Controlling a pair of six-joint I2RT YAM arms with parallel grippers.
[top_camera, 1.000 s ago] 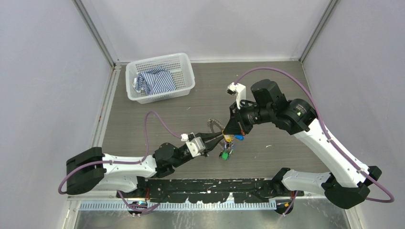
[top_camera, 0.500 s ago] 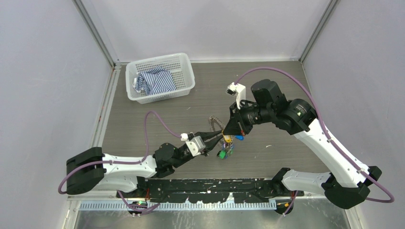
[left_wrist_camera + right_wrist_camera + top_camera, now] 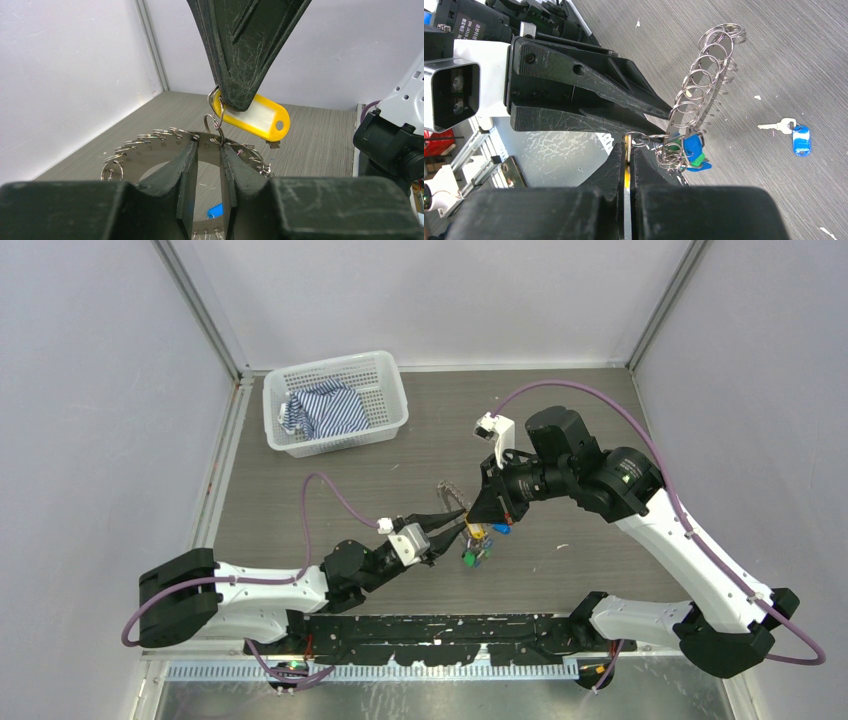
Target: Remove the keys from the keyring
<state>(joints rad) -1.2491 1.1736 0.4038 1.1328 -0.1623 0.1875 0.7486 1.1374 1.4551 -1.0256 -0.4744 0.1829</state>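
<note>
I stood by while the right gripper [image 3: 627,145] was clamped tight on a yellow tag [image 3: 255,117], its edge showing as a thin yellow line between the closed fingers. A small wire loop linked that tag to the keyring [image 3: 155,147], a flat crescent of metal fringed with little rings. It was held up over the middle of the table [image 3: 600,430], between the two arms. The left gripper [image 3: 209,148] came at it from the other side. Its fingers [image 3: 187,165] were parted a little, with the crescent crossing just beyond the tips, and I could see nothing pinched between them. A bunch of keys [image 3: 472,555] hung beneath the ring, with blue and green tags [image 3: 694,150] among them. One loose key with a blue tag [image 3: 796,135] lay flat on the tabletop, well apart from the ring. A white mesh basket [image 3: 385,370] sat at the far left corner, holding a crumpled striped cloth [image 3: 325,410].
</note>
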